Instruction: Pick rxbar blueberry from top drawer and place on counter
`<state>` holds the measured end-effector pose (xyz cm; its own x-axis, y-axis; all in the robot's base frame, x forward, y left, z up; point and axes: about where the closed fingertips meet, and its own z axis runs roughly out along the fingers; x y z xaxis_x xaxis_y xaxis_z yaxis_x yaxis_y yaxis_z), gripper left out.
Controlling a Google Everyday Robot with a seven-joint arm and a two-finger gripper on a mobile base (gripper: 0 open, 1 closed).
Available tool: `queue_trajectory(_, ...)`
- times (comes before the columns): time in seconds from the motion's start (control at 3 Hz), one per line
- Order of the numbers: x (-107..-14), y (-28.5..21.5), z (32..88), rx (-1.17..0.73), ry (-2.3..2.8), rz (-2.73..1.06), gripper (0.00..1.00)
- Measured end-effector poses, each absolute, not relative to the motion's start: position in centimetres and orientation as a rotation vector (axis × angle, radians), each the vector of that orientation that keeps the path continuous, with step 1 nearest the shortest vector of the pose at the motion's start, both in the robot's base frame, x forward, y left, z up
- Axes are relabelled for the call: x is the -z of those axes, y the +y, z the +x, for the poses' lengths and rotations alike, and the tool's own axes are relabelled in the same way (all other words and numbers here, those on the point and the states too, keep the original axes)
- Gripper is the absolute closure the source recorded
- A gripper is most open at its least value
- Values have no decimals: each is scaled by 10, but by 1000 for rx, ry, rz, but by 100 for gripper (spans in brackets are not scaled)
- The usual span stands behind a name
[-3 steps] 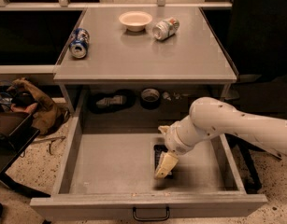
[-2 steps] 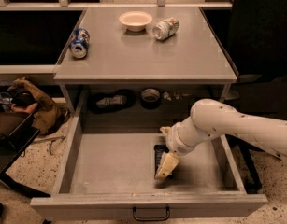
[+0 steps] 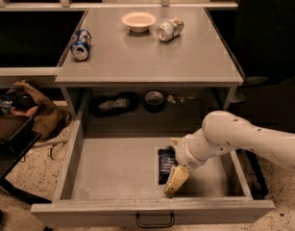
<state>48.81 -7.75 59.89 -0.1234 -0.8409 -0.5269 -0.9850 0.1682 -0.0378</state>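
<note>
The rxbar blueberry (image 3: 165, 165), a dark navy wrapper with pale print, lies flat on the floor of the open top drawer (image 3: 113, 172), right of the middle. My gripper (image 3: 174, 161) reaches down into the drawer from the right on a white arm. It is open. One pale finger (image 3: 176, 179) is at the bar's near end and the other fingertip (image 3: 175, 141) shows just past its far end. The bar rests on the drawer floor. The grey counter (image 3: 147, 57) is above the drawer.
On the counter lie a blue soda can (image 3: 81, 44) on its side at the left, a pale bowl (image 3: 139, 20) and a silver can (image 3: 169, 29) at the back. Dark items sit on the shelf behind the drawer (image 3: 154, 99). A bag (image 3: 34, 109) lies on the floor at the left.
My gripper has shifted slightly right and toward the drawer's front, and more of the bar shows. The bar has not moved.
</note>
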Motion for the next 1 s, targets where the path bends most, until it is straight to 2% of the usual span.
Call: queue_trajectory(1.0, -577, -57, 474, -522, 2004, -1796, 0)
